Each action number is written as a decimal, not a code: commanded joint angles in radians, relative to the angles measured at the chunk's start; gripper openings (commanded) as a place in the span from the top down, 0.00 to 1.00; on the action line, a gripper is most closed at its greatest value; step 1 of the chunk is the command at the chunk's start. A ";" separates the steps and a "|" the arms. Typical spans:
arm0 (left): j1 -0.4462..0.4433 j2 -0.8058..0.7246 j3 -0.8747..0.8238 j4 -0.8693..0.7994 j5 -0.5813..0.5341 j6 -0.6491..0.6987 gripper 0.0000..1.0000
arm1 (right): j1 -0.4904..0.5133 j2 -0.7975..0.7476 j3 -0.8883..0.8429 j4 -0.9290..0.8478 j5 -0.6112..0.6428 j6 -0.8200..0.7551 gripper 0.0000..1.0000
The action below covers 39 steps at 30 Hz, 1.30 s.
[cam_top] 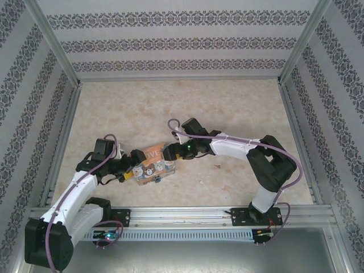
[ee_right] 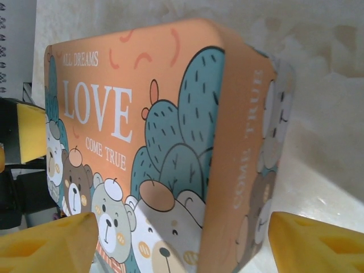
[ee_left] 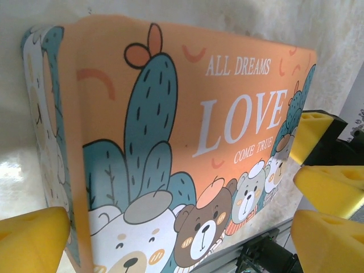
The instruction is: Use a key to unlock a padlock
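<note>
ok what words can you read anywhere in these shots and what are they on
"ALL DREAMS": small white capitals, top of the orange box lid
"LOVE": big white letters, middle of the lid
"COME TRUE": small white capitals under "LOVE"
"COME TRUE": pale letters running along the box's side wall, right wrist view
From above, the lid lettering is too small to read beyond "OVE". No other text is legible.

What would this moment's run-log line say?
left hand: open, straddling box end | right hand: open, straddling opposite end | box: lying on table
</note>
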 commanded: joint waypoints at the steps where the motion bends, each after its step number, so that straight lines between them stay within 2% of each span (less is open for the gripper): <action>1: -0.024 0.029 -0.004 0.087 0.044 -0.020 0.00 | 0.011 0.017 0.029 0.025 -0.048 0.017 0.24; 9: -0.040 0.138 0.059 0.172 0.045 -0.016 0.00 | -0.019 0.008 0.036 0.066 -0.049 0.043 0.31; 15: -0.057 0.279 0.127 0.309 0.054 -0.033 0.00 | -0.053 0.000 0.037 0.095 -0.050 0.055 0.34; 29: -0.138 0.672 0.433 0.448 0.039 0.014 0.00 | -0.156 -0.031 0.002 0.136 0.001 0.052 0.35; 39: -0.154 0.907 0.682 0.449 0.056 0.037 0.00 | -0.180 -0.054 -0.028 0.150 0.015 0.052 0.35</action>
